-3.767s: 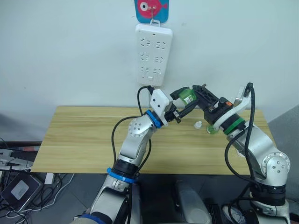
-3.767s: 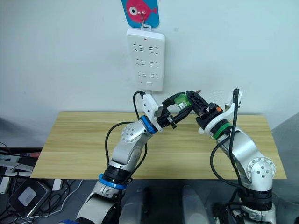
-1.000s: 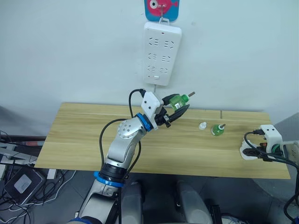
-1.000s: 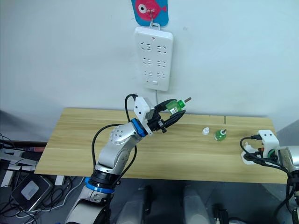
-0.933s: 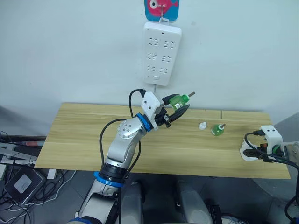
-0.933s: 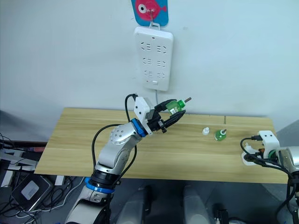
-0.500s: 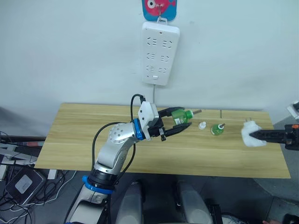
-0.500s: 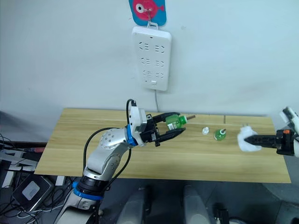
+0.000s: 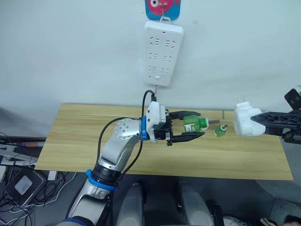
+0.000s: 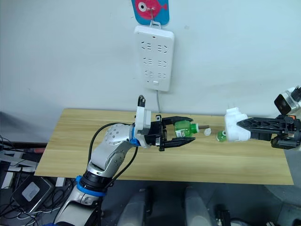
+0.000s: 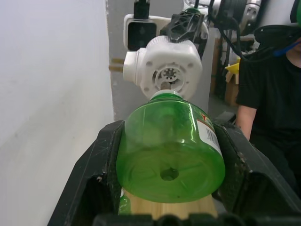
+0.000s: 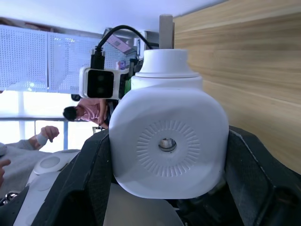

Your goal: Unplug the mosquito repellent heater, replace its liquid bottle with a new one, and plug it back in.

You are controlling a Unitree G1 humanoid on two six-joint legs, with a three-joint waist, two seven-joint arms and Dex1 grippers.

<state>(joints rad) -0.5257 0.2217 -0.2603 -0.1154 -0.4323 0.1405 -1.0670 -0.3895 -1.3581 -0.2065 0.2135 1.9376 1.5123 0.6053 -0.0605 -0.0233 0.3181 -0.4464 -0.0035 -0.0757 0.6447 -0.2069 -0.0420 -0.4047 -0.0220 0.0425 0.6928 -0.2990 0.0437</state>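
Head views: left gripper point(image 9: 187, 126) over the wooden table point(image 9: 70, 141), fingers clamped on a green liquid bottle point(image 9: 194, 124) held sideways, wick end toward the robot's right. Right gripper point(image 9: 256, 123) reaching in from the right, fingers closed on the mosquito repellent heater point(image 9: 243, 125), raised above the table's right end. Heater and held bottle apart, facing each other. Between them, on the table, a second green bottle point(image 9: 218, 130) standing upright, and a small white cap point(image 10: 207, 132) just beside it. White power strip point(image 9: 162, 54) hanging on the wall under a red and blue fish hook point(image 9: 162, 8), cord dropping behind the left arm.

Left wrist view: round base of the green bottle point(image 11: 170, 147) gripped between two black fingers point(image 11: 96, 174), one on each side. Straight beyond its neck, the heater point(image 11: 164, 68) with its socket opening toward the bottle, prongs sticking out sideways. Person in black point(image 11: 277, 99) at the edge.

Right wrist view: heater point(image 12: 168, 141) wedged between both black fingers point(image 12: 89, 176), round vented face toward the camera. Bottle's wick point(image 12: 165, 30) beyond it, out of sight. People point(image 12: 82, 115) in the background.
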